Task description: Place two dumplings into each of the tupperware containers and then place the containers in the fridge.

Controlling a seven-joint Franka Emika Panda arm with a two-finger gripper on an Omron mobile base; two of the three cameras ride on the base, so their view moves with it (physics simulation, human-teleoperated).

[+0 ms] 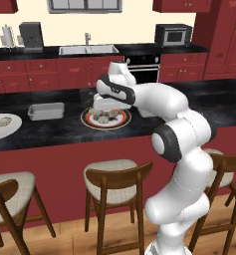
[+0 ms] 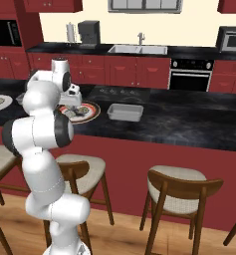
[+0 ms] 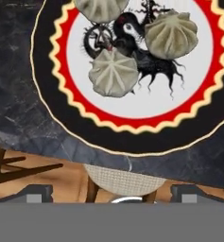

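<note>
I have the hand [image 3: 111, 198] hovering over the red-rimmed plate [image 3: 47, 101] on the desk [image 1: 55, 130], fingers spread wide apart with nothing between them. In the hand view three dumplings sit on the plate: one in the middle [image 3: 113, 72], one to its right [image 3: 171, 34], and one cut off at the top edge [image 3: 100, 8]. The middle one lies close against its neighbours, so my worry is that a descent slightly off centre would put a fingertip on the wrong dumpling or shove two together, and I would close on an edge and have it squirt out. These soft crimped lumps probably roll or slip under a hard squeeze. One tupperware container [image 1: 46, 111] waits on the desk just left of the plate in the left base view, and it looks shallow, so a release from too high could bounce a dumpling over the rim onto the desk.
</note>
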